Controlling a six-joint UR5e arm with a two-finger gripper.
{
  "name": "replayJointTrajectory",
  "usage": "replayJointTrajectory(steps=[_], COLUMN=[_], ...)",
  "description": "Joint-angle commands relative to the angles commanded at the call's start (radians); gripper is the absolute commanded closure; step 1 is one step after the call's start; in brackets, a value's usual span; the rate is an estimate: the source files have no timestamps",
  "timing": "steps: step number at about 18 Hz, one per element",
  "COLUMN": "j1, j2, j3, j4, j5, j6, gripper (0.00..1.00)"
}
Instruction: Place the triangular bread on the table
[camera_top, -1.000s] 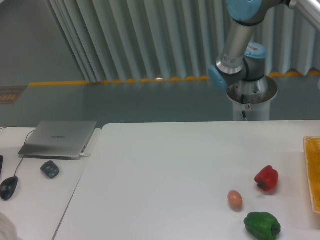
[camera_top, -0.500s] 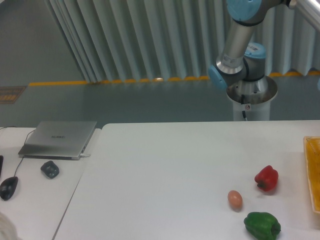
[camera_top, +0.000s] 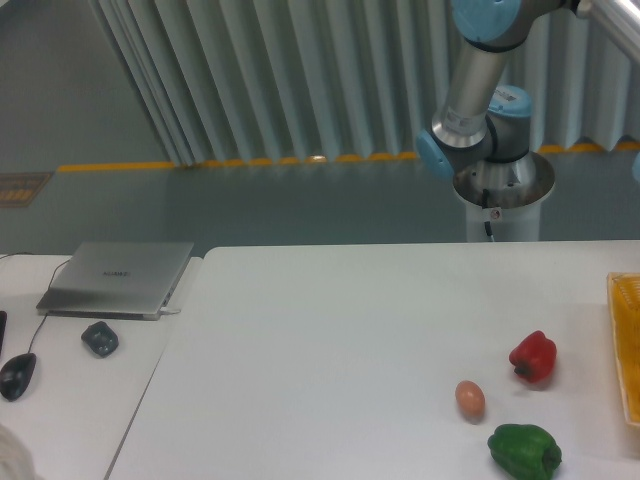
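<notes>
The triangular bread is out of view. The white table (camera_top: 330, 340) fills the lower middle and right of the camera view. Only the arm's base and lower links (camera_top: 487, 120) show, behind the table's far right edge; the arm runs out of the frame at the top right. The gripper itself is out of view.
A red pepper (camera_top: 533, 356), a small brownish-pink egg (camera_top: 470, 398) and a green pepper (camera_top: 524, 450) lie at the table's front right. A yellow tray edge (camera_top: 627, 350) shows at the far right. On the left desk sit a laptop (camera_top: 118, 277), a mouse (camera_top: 17, 375) and a small dark object (camera_top: 99, 338).
</notes>
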Motion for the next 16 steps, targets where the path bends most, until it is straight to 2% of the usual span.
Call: replayJointTrajectory(steps=[2, 7, 13, 16], j1=[-0.002, -0.002, -0.002, -0.024], j2=[0.002, 0.006, 0.029, 0.049], j3=[0.002, 0.021, 0.106, 0.138], j4=[-0.002, -0.011, -0.146, -0.198], j5=[0.002, -0.003, -0.012, -0.078], j6=[0.002, 0.002, 0.024, 0.031], gripper=[0.98, 0.99, 0.99, 0.99])
